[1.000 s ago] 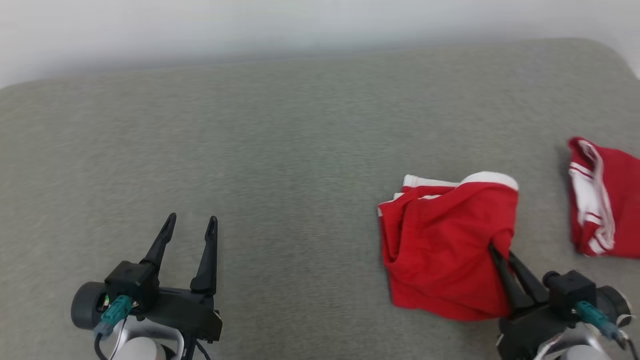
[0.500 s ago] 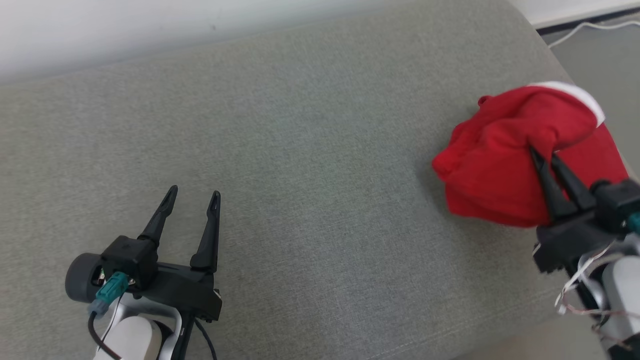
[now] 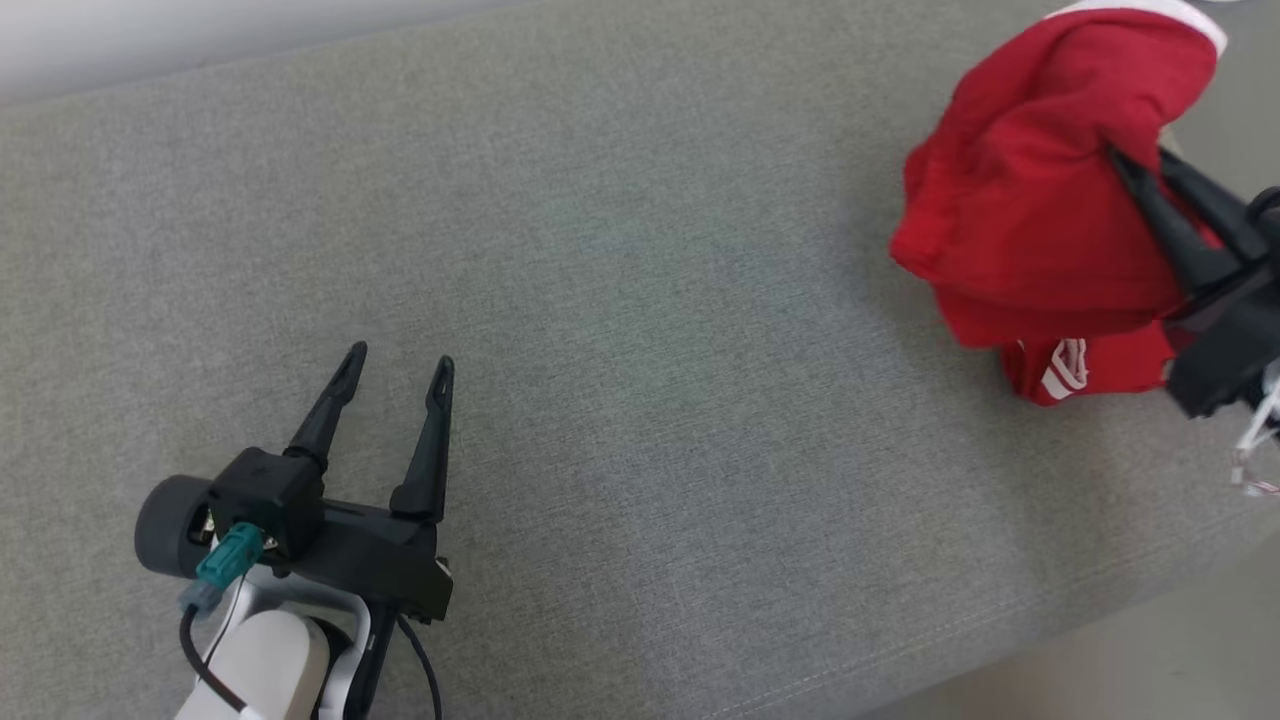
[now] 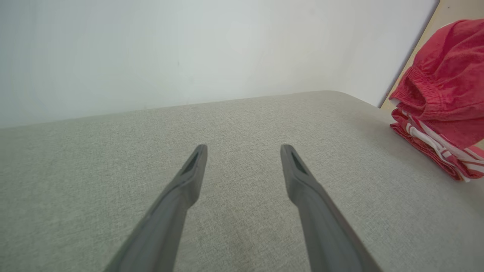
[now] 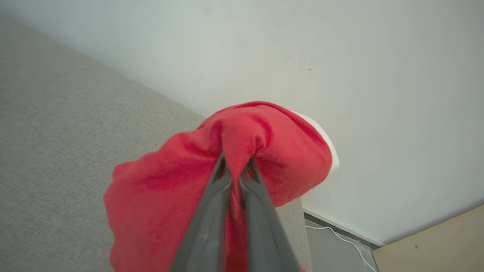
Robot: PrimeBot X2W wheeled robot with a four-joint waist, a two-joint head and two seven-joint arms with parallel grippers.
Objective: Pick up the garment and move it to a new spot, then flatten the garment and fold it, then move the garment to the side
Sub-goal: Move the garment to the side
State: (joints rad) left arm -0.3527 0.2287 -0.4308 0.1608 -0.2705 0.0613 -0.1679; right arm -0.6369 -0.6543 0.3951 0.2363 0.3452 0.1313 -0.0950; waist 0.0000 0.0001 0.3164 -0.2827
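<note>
Right gripper (image 3: pixel 1140 158), clenched on a pinched fold, holds the crumpled red white-banded cloth garment (image 3: pixel 1030 210) aloft at two o'clock, likely for relocation; left gripper (image 3: pixel 400 356) waits spread at seven o'clock.

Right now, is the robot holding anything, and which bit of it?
Yes. The right pincer is shut on the red garment, pinching a bunched-up fold of cloth near its white band. The left pincer is open and holds nothing.
</note>
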